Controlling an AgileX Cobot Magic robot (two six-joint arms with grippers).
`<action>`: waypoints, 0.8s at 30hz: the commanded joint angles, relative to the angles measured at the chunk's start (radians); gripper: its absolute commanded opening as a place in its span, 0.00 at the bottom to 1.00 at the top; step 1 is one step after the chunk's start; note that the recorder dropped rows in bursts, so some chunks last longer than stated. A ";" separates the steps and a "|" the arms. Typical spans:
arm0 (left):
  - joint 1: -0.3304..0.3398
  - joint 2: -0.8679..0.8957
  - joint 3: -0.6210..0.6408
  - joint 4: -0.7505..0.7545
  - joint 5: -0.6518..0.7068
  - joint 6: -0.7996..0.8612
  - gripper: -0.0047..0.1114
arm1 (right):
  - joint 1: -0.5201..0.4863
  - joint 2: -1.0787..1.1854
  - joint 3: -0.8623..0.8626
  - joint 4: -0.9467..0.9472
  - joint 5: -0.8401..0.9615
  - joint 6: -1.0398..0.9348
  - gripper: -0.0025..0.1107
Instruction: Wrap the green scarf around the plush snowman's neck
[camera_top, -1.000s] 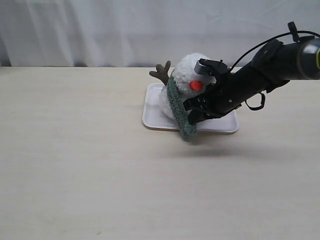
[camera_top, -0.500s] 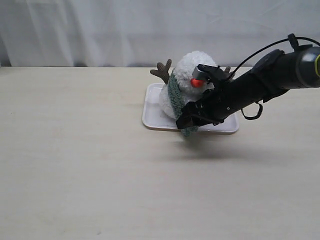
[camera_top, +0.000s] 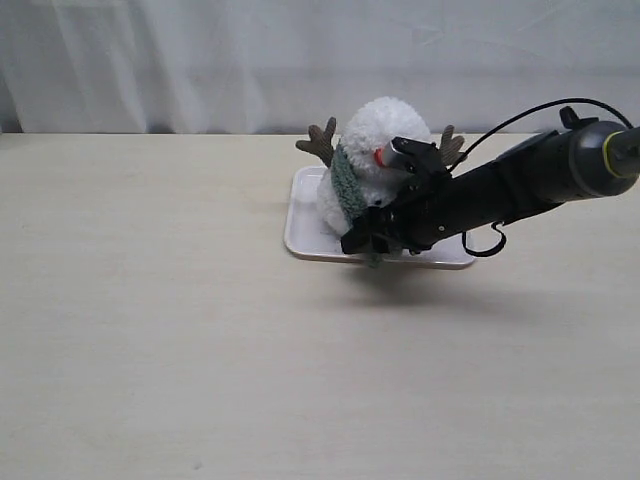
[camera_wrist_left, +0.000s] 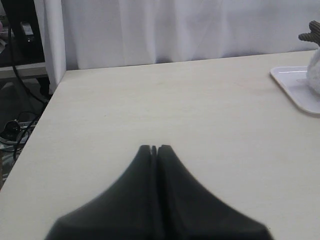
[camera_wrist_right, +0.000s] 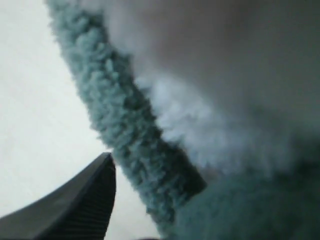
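Note:
The plush snowman (camera_top: 385, 125) sits tilted on a white tray (camera_top: 300, 228). The green scarf (camera_top: 343, 182) runs down from its neck on the left side to the tray's front edge. My right gripper (camera_top: 366, 240) is low in front of the snowman's body, at the scarf's lower end. In the right wrist view the scarf (camera_wrist_right: 125, 125) crosses the snowman's white fur (camera_wrist_right: 200, 120). One dark finger (camera_wrist_right: 95, 192) stands apart from it with a pale gap between. The other finger is hidden behind green fuzz. My left gripper (camera_wrist_left: 154, 148) is shut and empty, far from the tray (camera_wrist_left: 295, 87).
The pale wooden table (camera_top: 180, 330) stretches to the left and front of the tray. A white curtain (camera_top: 200, 60) hangs behind. The left wrist view shows the table's corner edge (camera_wrist_left: 52, 95), with cables on the floor beyond.
My right arm has dropped and swung left across the snowman's front, and the scarf's end now reaches less far past the tray's front edge. The snowman has tipped more upright, its far twig arm now showing.

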 joint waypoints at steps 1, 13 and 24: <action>0.001 -0.002 0.002 -0.003 -0.012 -0.003 0.04 | 0.000 0.013 0.003 0.025 -0.042 -0.016 0.42; 0.001 -0.002 0.002 -0.003 -0.012 -0.003 0.04 | 0.000 0.030 0.008 -0.115 0.117 0.031 0.06; 0.001 -0.002 0.002 -0.003 -0.010 -0.003 0.04 | -0.002 0.020 0.008 -0.248 0.154 0.133 0.06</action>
